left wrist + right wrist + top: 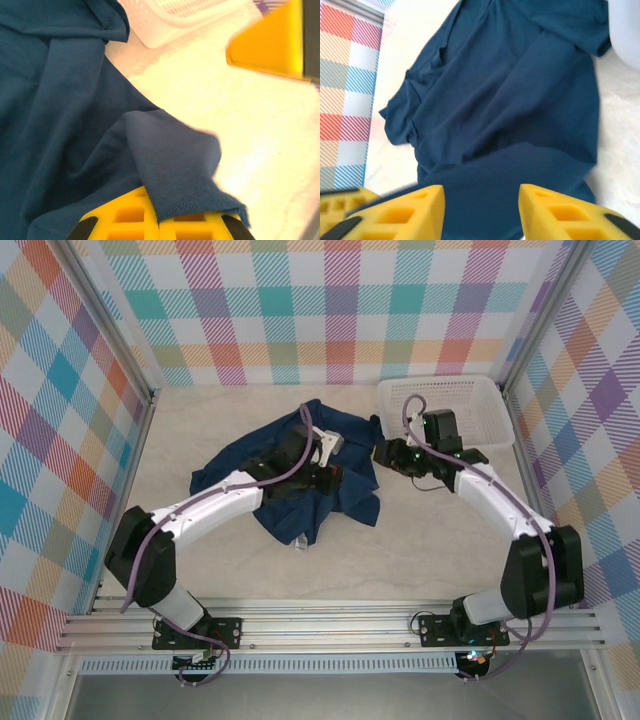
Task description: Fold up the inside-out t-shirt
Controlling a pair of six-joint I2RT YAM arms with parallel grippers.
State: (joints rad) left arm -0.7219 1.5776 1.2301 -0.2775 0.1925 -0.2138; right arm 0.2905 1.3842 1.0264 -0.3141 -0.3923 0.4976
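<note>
The dark navy t-shirt [345, 495] lies crumpled in the middle of the table. My left gripper [328, 478] reaches over it and is shut on a raised fold of the cloth. In the left wrist view the yellow fingers [125, 220] meet with the t-shirt [175, 165] pinched between them. My right gripper [383, 453] hovers at the shirt's right edge. Its yellow fingertips [427, 207] stand apart over the t-shirt [505, 100], and the right gripper [481, 200] holds nothing.
A white mesh basket [455, 405] stands at the back right, close behind the right gripper, and the basket [170, 20] also lies just beyond the shirt. Checked walls [60, 440] enclose the pale table [430, 550] on three sides.
</note>
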